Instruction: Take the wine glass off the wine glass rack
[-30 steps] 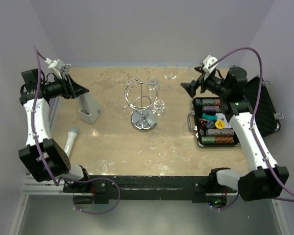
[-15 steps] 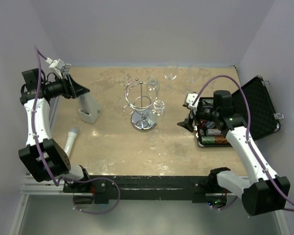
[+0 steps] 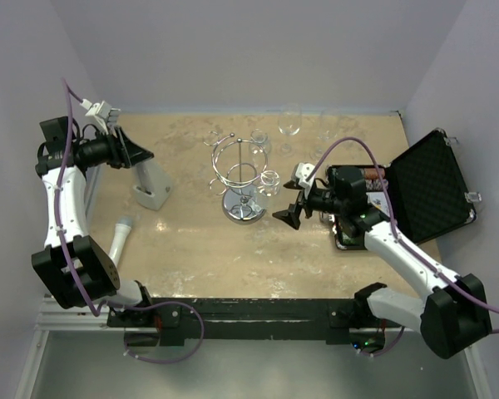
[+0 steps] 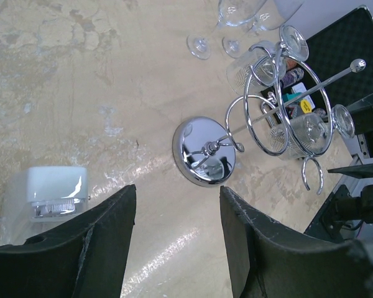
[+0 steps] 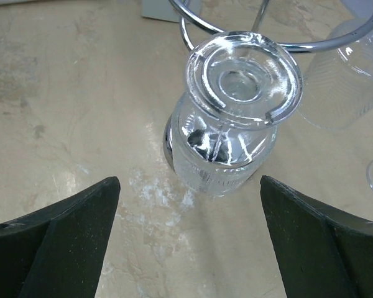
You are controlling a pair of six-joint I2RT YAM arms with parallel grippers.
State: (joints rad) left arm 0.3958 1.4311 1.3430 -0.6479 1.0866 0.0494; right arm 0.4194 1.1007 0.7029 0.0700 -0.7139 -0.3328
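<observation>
Right arm (image 3: 399, 249) has swung in from over the case (image 3: 424, 187) and dropped toward the rack (image 3: 243, 179); left arm (image 3: 62, 199) has not shifted. One glass (image 5: 227, 143) hangs upside down from a hook on the rack's right side, foot uppermost, bowl just above the disc base, touched by nothing. The rack stands upright mid-bench (image 3: 191, 249), with a second glass (image 3: 259, 141) hanging on its far side. Right end effector (image 3: 287, 214) is released, jaws spread wide, low and just right of the hanging glass; in its wrist view the glass sits centred ahead of the gap. Left end effector (image 3: 135, 153) is also released, nothing between its fingers, high at the left, well apart from the rack. Standing glasses (image 3: 289, 123) are at the bench's far edge. The case lies open at the right, chips inside; a white block (image 3: 154, 189) and a pale handle-shaped thing (image 3: 120, 238) lie at the left
</observation>
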